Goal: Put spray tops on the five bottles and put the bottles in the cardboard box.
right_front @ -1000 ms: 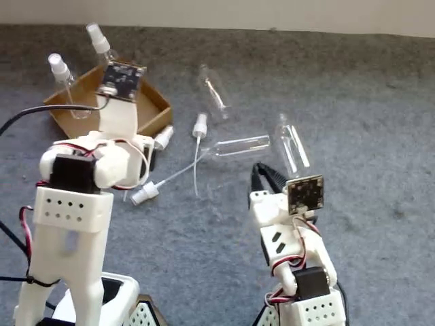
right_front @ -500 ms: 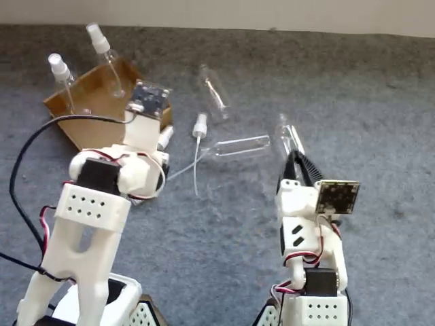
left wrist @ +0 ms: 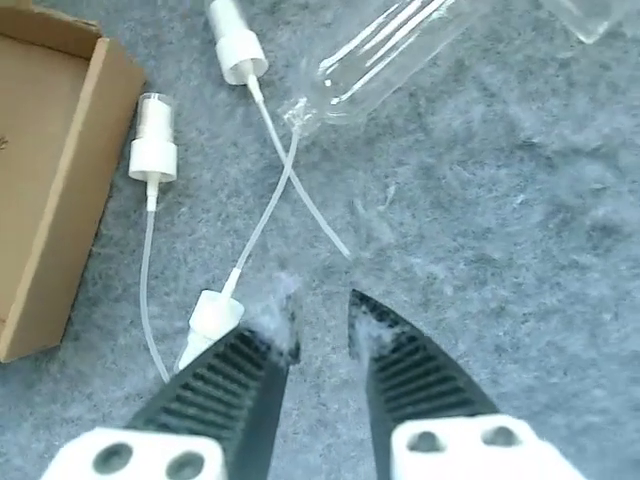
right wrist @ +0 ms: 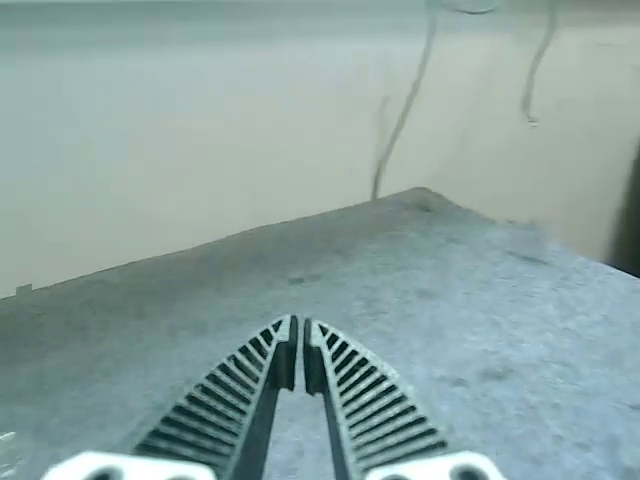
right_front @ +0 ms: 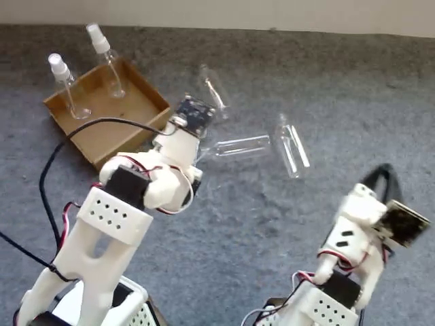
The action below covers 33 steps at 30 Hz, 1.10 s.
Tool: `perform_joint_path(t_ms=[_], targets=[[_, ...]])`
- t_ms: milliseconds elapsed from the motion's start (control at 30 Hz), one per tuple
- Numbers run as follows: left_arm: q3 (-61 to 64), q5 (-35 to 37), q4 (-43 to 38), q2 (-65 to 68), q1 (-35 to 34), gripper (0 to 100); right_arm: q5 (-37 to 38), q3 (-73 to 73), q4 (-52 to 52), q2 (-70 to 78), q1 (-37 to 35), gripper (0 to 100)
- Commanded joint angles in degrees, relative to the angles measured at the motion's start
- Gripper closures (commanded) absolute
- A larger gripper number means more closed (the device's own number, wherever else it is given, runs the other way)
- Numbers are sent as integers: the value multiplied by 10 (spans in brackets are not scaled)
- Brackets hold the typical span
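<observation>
- Capping is judged to be the step in hand. Two capped bottles [right_front: 68,92] stand in the cardboard box [right_front: 129,129], while three uncapped bottles [right_front: 241,145] lie on the surface [right_front: 353,81].
- Left claw [left wrist: 322,305] is held low over the surface with its jaws slightly apart and nothing gripped.
- One spray top [left wrist: 210,315] lies just beside a finger of that claw. Two other tops [left wrist: 153,140] and the nearest bottle [left wrist: 390,50] are seen farther ahead.
- Next, a long move of the left claw to the right seems called for, to the rightmost uncapped bottle, with the near top left lying.
- Right claw [right wrist: 299,330] is raised, nearly closed and empty. It is pointed away, well apart from the bottles.
</observation>
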Motion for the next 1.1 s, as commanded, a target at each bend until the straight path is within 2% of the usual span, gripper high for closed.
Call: perform_joint_path(t_ms=[0,167,467,767,900,1067], targets=[[-66,4,-9,30,39,962,0,102,-11,-5,124,984],[-191,40,18,187,73,961,0,102,56,-7,202,984],[-497,43,98,427,134,950,0,102,183,-7,256,983],[-741,147,105,655,150,668,0,102,259,-7,306,983],[-858,202,105,760,150,616,0,102,260,-7,325,983],[-1002,257,71,903,145,607,0,102,260,-6,328,983]])
